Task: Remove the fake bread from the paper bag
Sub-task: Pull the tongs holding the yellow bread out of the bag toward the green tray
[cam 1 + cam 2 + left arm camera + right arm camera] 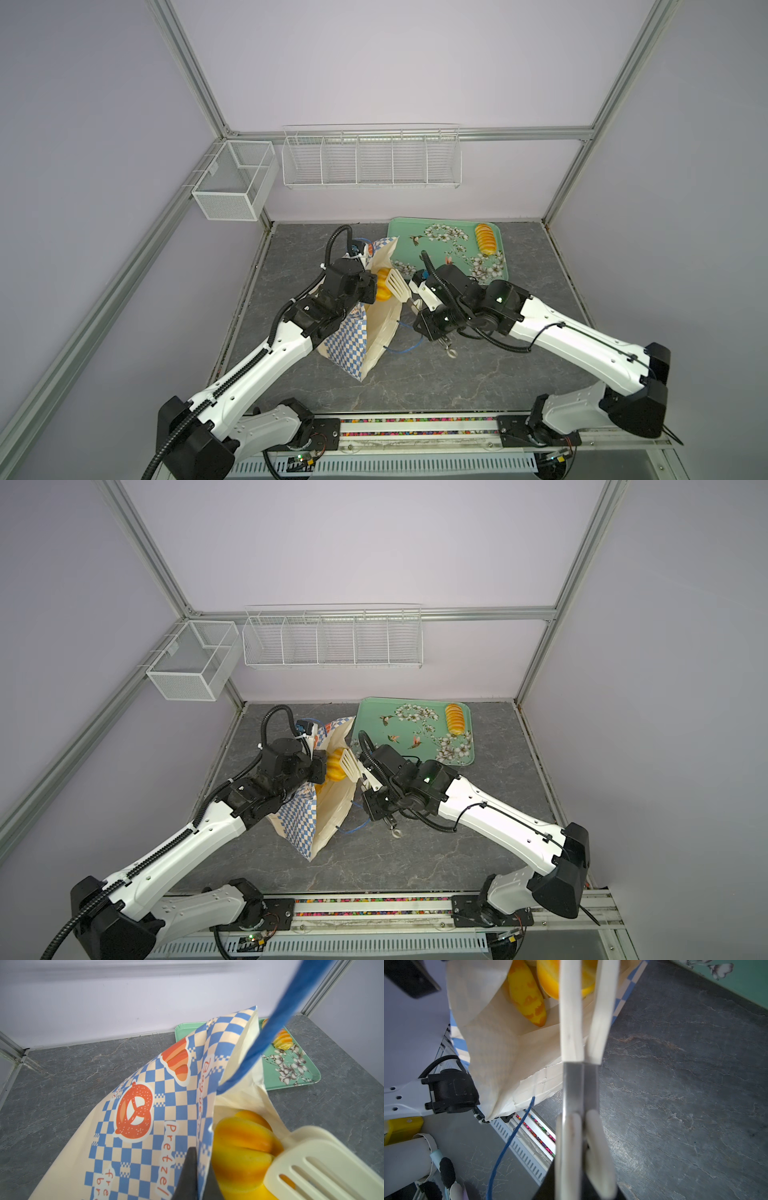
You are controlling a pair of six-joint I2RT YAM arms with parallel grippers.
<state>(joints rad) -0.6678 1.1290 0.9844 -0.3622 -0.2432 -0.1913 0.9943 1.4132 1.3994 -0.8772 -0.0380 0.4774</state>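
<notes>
Pinches the rim of the paper bag (345, 353) in the left end effector (198, 1176), pressed together. Squeezes metal tongs (398, 284) by the handles in the right end effector (584, 1142). Finds the ribbed fake bread (381, 291) straight ahead between the tong heads at the bag's mouth, lying seemingly lengthwise into the bag, nearer the left arm. Counts one loose bread (485, 245) on the flowered tray (399, 232), at least two in the bag, one bag, one tongs.
</notes>
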